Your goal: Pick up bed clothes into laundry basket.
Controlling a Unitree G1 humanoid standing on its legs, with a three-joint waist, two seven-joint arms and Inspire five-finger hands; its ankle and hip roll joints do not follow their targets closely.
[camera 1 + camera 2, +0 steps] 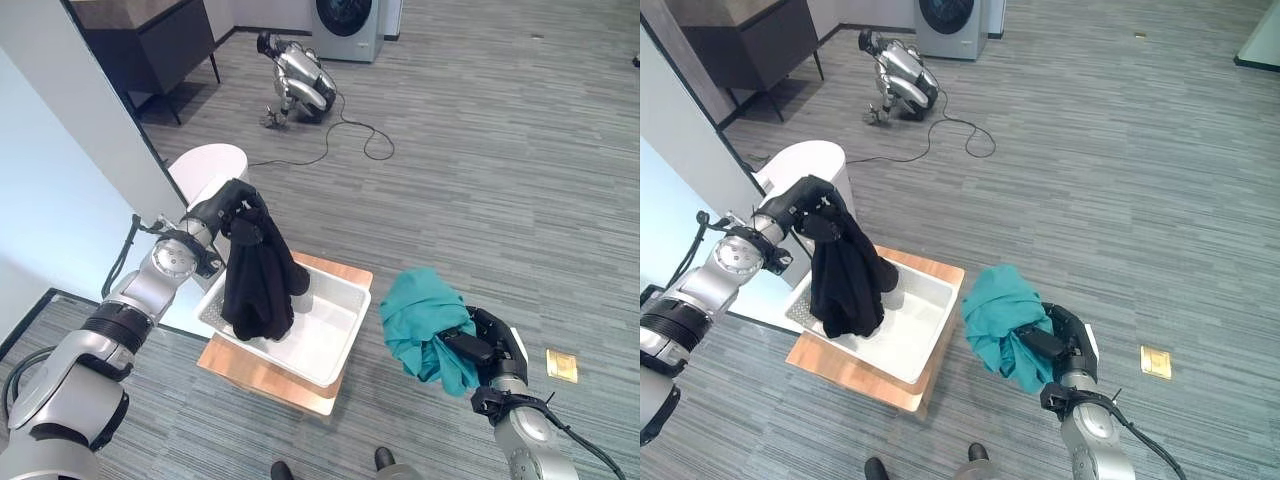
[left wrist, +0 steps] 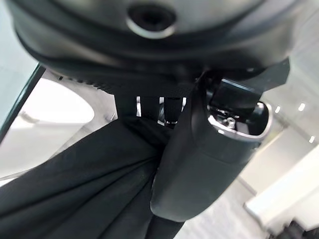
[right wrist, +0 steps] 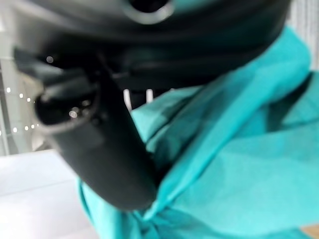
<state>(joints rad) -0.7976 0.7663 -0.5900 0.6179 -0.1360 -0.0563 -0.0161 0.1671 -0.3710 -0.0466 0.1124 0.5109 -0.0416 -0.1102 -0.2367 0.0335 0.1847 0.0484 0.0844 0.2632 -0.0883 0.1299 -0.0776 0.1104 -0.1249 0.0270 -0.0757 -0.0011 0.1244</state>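
Now we start from our left hand (image 1: 232, 205), which is closed around the bunched top of a black garment (image 1: 258, 275); the left wrist view shows the thumb (image 2: 199, 164) pressed against the gathered black cloth. The garment hangs straight down from that grip, and its lower end dangles inside the white basket (image 1: 340, 345), over the side nearer the left arm. The basket sits on a low wooden stand (image 1: 262, 378), and a round white stool (image 1: 207, 168) stands just behind it.

Our right hand (image 1: 478, 346) is clenched on a teal garment (image 1: 425, 322); in the right wrist view the teal cloth wraps around the thumb (image 3: 109, 149). This bundle hangs over the floor just beside the basket's right rim, not yet above the basket.

To do this step well, we judge that the black piece should be lowered until most of it piles on the basket floor before the left hand lets go, so no part drapes over the rim. Then the teal bundle needs carrying leftward until it is fully over the open part of the basket, and only then set free. A loose teal tail hangs below the hand, so it may catch the rim if we come in too low.

A second robot (image 1: 300, 85) lies on the floor well behind, near a washing machine (image 1: 348, 25).
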